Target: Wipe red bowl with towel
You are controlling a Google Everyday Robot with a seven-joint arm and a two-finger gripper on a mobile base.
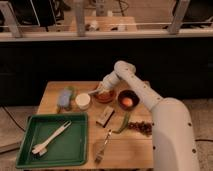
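Observation:
The red bowl sits on the wooden table, near the middle of its far half. My gripper reaches down from the white arm and sits at the bowl's left rim. It is shut on a small pale towel, which sticks out to the left of the bowl's edge. The gripper hides part of the inside of the bowl.
A dark bowl holding something orange stands right of the red bowl, and a white cup and a blue-green object stand to its left. In front are a small block, a green pod, dark berries, a fork and a green tray with a white brush.

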